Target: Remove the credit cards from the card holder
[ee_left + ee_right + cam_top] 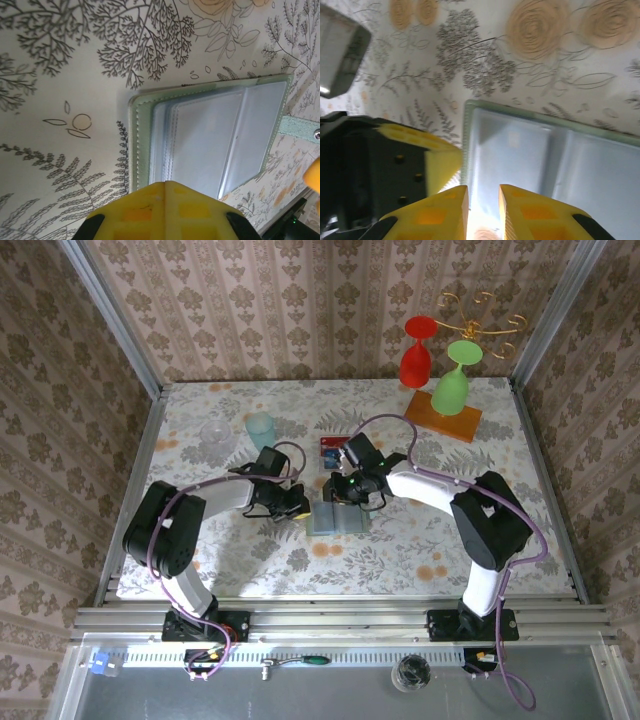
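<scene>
1. Floral cloth [420, 550] covers the table between wallpapered walls, and a red goblet [416, 355] and a green goblet [452, 385] hang upside down from a gold rack with a wooden base [443, 418] at the far right. The card holder [340, 516] lies open like a book at mid-table. The left gripper [295, 508] is at its left edge and the right gripper [350, 490] is over its far side. Just beyond the holder, a red-and-blue credit card [329, 450] lies on the cloth. It may be two cards overlapping, but that is too small to tell.

2. Left wrist view: the left gripper [165, 192] has its fingers pressed together with nothing between them, and its tips sit at the near edge of the card holder [210, 135]. I judge it is pinning the panel down. The clear sleeves look pale and empty from here, and the snap strap [300, 127] trails off to the right.

3. Right wrist view: the right gripper [484, 200] hovers over a sleeve of the card holder [560, 160] with its jaws a narrow gap apart. I can make out nothing clamped between them. An orange smudge low in that gap could be a card or a printed flower, and I cannot tell which. One of the left gripper's fingers [440, 157] is just beside the holder's edge.

4. The step in hand looks like fishing for a remaining card — at least one is already out. The next move calls for the right tips to find a card edge inside a sleeve, close on it and slide it out along the pocket. The left gripper would have to hold the holder flat so it does not lift with the card.
</scene>
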{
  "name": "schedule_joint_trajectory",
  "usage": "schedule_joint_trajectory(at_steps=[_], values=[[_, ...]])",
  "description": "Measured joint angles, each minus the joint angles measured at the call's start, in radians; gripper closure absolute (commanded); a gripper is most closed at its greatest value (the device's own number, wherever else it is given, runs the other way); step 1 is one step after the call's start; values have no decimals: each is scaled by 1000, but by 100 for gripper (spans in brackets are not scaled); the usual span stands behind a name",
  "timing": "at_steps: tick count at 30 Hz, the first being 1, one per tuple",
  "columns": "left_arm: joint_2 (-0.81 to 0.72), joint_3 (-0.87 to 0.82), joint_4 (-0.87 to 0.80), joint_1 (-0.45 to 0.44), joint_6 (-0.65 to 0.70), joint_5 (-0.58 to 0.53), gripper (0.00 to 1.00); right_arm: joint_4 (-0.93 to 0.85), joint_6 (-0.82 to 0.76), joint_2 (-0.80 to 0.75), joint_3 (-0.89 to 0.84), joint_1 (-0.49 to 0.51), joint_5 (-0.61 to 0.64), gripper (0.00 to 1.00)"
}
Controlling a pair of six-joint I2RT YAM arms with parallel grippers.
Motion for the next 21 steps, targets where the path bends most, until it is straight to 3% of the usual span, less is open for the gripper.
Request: schedule_joint_trajectory(at_steps=[12,21], values=[[5,-24,30,-1,-11,-2,100,2,69,34,-1,14,-64,67],[6,-49,46,0,-26,-1,100,21,88,56,-26,19,-87,65]])
